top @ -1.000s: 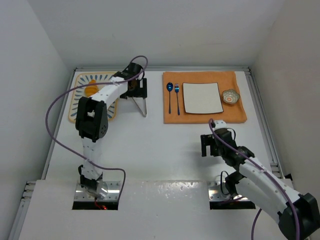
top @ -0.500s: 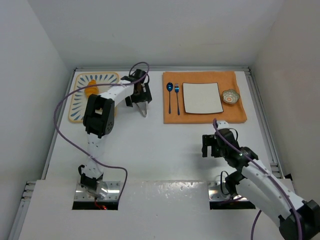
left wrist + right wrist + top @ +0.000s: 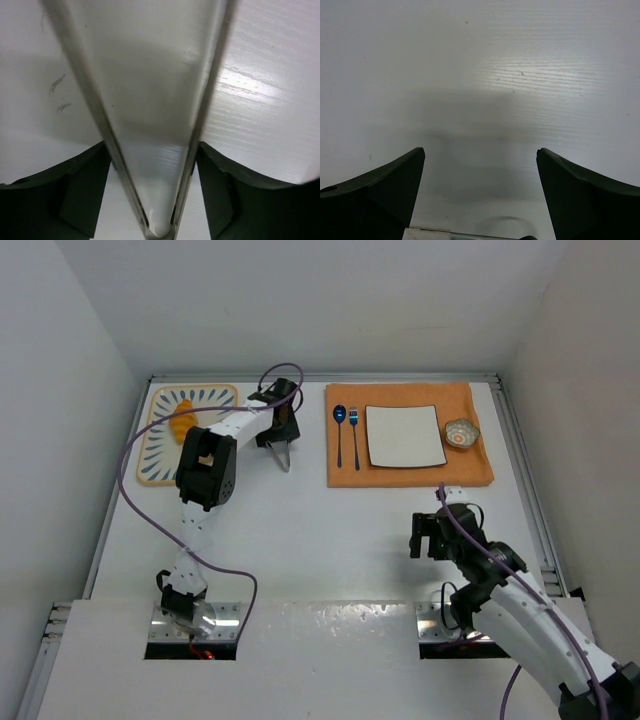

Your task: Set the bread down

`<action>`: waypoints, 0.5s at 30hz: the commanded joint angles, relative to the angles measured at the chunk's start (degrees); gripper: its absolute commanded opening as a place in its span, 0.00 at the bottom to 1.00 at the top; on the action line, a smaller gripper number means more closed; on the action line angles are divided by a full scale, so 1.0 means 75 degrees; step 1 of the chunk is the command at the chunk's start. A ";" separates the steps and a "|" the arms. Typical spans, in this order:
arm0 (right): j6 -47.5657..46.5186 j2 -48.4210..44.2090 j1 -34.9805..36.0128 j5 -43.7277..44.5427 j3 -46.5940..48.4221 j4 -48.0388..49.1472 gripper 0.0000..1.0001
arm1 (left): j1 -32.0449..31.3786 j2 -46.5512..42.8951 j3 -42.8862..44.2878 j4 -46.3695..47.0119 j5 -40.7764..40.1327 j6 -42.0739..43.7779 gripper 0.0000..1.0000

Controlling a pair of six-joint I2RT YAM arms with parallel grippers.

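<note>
— Which way does the bread lie from you?

— To my left. The bread (image 3: 182, 417) sits on the patterned tray (image 3: 152, 462) in the far left corner of the bench (image 3: 310, 540). My left pincer (image 3: 279, 420) hangs near that tray's right edge, but not over it. I make out one golden piece clearly. Whether a second is with it I cannot tell from above.

— And what is in that pincer?

— The tongs (image 3: 284, 452). In the wrist view my fingers (image 3: 80, 195) sit against both metal arms close to their joined end, so I judge it clamped on the tongs.

— How do the tongs and the bread line up?

— The bread's long axis runs roughly near to far, a little tilted. The tongs run much the same way, out from my pincer toward the near edge. I judge the coming move to be a swing leftward over the tray. After that comes a turn, so the tongs' arms straddle the bread across its narrow width.

— Could your other arm do it?

— Hardly. My right pincer (image 3: 428, 536) is spread wide and holds nothing. It is over bare bench on the near right, well apart from the tray.

— And the plate?

— The white plate (image 3: 405, 436) lies to the right of my left pincer, so that pincer sits between bread and plate.
</note>
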 commanded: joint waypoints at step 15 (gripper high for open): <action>0.0160 -0.0558 0.0017 0.0310 -0.0037 -0.0165 0.93 | -0.0045 -0.2138 -0.0554 -0.0270 0.1373 0.3756 0.36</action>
